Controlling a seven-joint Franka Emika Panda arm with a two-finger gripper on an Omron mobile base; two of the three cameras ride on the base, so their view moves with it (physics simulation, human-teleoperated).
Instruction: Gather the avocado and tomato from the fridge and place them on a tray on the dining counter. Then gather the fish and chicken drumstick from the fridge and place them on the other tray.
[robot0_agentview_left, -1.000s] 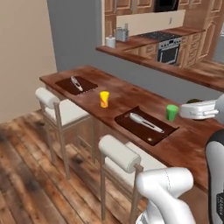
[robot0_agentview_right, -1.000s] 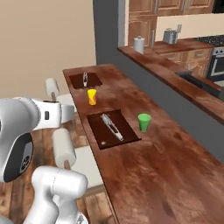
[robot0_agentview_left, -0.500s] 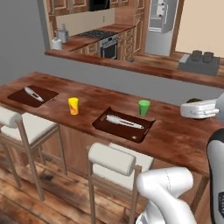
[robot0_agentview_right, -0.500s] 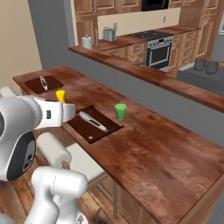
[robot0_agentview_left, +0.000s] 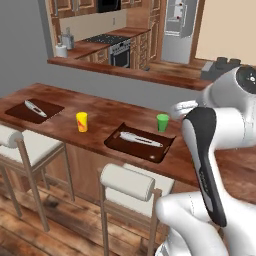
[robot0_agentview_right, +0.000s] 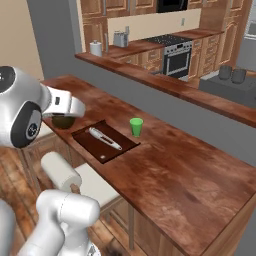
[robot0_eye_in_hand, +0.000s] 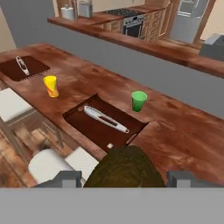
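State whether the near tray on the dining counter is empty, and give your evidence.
Not empty. The near tray on the dining counter holds one long pale utensil lying flat; no food is in it.

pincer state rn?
Pincer: closed on the avocado, a dark brown-green rounded fruit sitting between the finger tips, above the dining counter.

Dining counter: open wood to the right, clutter near the trays.

The near tray (robot0_eye_in_hand: 105, 124) carries a white utensil (robot0_eye_in_hand: 106, 118) along its middle, with bare floor either side of it. A green cup (robot0_eye_in_hand: 139, 101) stands just beyond its far corner, a yellow cup (robot0_eye_in_hand: 51, 86) between it and the far tray (robot0_agentview_left: 34, 110). The dining counter (robot0_agentview_right: 190, 180) lies bare right of the green cup. Stools (robot0_agentview_left: 131, 184) line the near edge.
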